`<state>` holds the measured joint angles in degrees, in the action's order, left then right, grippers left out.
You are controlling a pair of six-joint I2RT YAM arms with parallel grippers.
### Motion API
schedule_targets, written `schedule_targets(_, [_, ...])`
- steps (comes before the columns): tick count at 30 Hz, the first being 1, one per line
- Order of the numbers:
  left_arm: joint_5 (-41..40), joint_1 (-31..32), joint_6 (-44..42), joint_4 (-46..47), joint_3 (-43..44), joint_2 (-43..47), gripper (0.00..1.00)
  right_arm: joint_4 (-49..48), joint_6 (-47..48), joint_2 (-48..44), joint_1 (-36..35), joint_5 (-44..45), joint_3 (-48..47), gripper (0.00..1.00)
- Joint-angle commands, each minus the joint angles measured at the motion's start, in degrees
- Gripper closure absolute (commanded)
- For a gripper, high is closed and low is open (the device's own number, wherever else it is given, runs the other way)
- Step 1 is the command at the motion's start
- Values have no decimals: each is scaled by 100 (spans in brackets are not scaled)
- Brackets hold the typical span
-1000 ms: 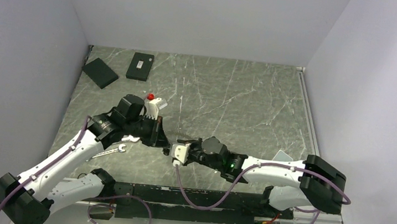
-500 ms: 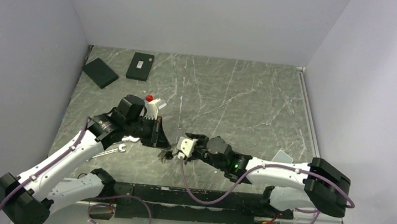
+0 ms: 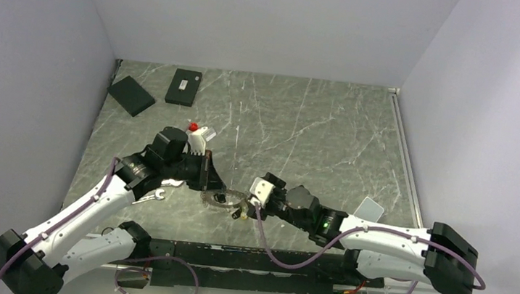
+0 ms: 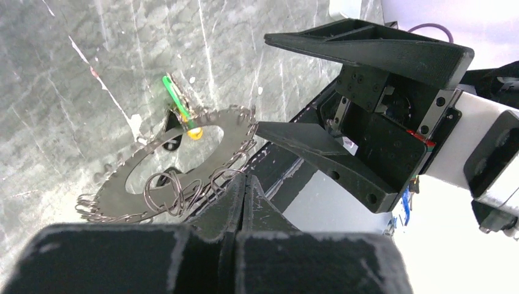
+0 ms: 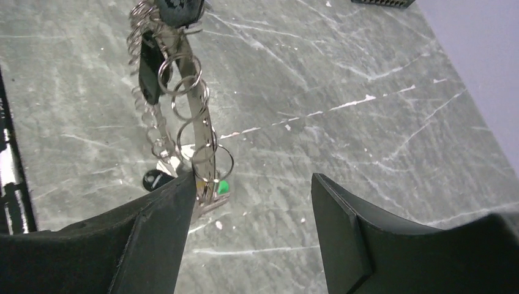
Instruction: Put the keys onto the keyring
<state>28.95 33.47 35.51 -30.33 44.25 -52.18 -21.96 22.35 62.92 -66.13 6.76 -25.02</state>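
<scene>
The keyring [image 4: 223,131] is a thin dark ring with a toothed look, and small grey metal rings hang round its rim as a fringe. A green tag [image 4: 173,97] and a small brass piece [image 4: 194,131] sit at its far side. My left gripper [image 4: 245,179] is shut on the ring's near rim and holds it above the table. In the top view the keyring [image 3: 224,200] hangs between both arms. My right gripper [image 5: 254,180] is open; the keyring [image 5: 199,131] stands edge-on by its left finger [image 5: 165,214], and nothing lies between the jaws.
Two flat black boxes [image 3: 131,95] [image 3: 184,86] lie at the back left. A silver wrench [image 3: 150,195] rests under the left arm. A pale flat piece [image 3: 370,207] lies at the right. The black rail [image 3: 260,260] runs along the near edge.
My right gripper has opened and drawn back to the right, away from the left fingertips. The keyring now shows hanging from the left gripper, which stayed shut.
</scene>
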Motion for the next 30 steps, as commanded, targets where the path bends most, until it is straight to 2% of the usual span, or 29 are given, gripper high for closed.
schedule_targets(1, [-127, 28, 305, 709, -86, 292, 100, 191, -592, -443, 21, 22, 133, 27])
schedule_targets(5, [-232, 28, 515, 928, -223, 464, 100, 327, -780, -855, 21, -168, 212, 27])
schedule_targets(12, [-248, 23, 962, 1541, -615, 844, 100, -276, -845, -1516, 21, -1162, 324, 29])
schedule_targets(22, [-236, 14, 1558, 2347, -1058, 1301, 100, -1254, -1031, -1081, 20, -2045, 17, 40])
schedule_targets(26, [-547, 18, 2017, 2699, -1287, 1459, 100, -1798, -1444, -846, 4, -2258, -85, 47])
schedule_targets(30, [-943, 14, 2111, 2665, -1406, 1617, 100, -1978, -1679, -500, -157, -2526, -315, 49])
